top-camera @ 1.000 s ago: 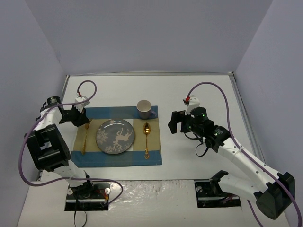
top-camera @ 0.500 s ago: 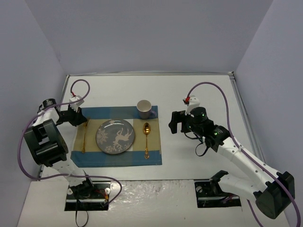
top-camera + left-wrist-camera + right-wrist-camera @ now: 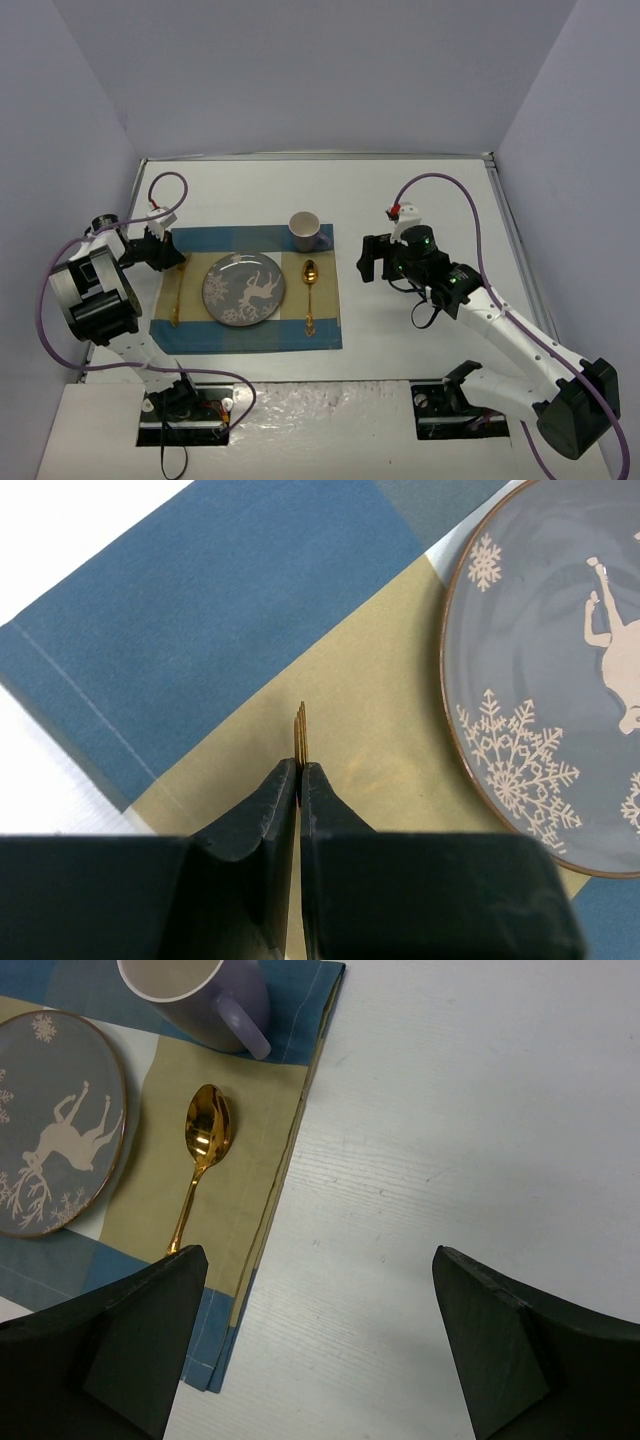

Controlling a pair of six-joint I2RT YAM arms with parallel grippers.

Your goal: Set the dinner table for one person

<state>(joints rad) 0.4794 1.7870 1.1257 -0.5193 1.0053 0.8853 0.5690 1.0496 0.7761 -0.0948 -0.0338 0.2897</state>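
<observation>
- The dinner table (image 3: 420, 200) is a large, flat, white rectangular top with a plain matte surface; it fills the floor of the overhead view, with pale walls on three sides
- In the right wrist view the table (image 3: 450, 1110) shows a faint fine grain and a few tiny specks; in the left wrist view only a small white patch of it (image 3: 60, 530) shows, beyond the cloth's corner
- A blue-and-tan checked placemat (image 3: 250, 338) lies flat on the left half of the table
- A grey plate (image 3: 244, 288) with a white deer and snowflakes sits in the middle of the placemat
- A gold spoon (image 3: 310, 295) lies just right of the plate, bowl towards the far side
- A lilac mug (image 3: 305, 230) stands upright beyond the spoon, at the mat's far right corner
- A gold fork (image 3: 177, 298) lies left of the plate
- The left gripper (image 3: 168, 255) is at the fork's far end; in its wrist view its fingers (image 3: 270, 810) are pressed almost together, with the fork tines (image 3: 300, 730) poking out of the slit between them
- The right gripper (image 3: 368, 258) hovers over bare table just right of the mat, with its fingers (image 3: 150, 1330) spread wide and holding nothing
</observation>
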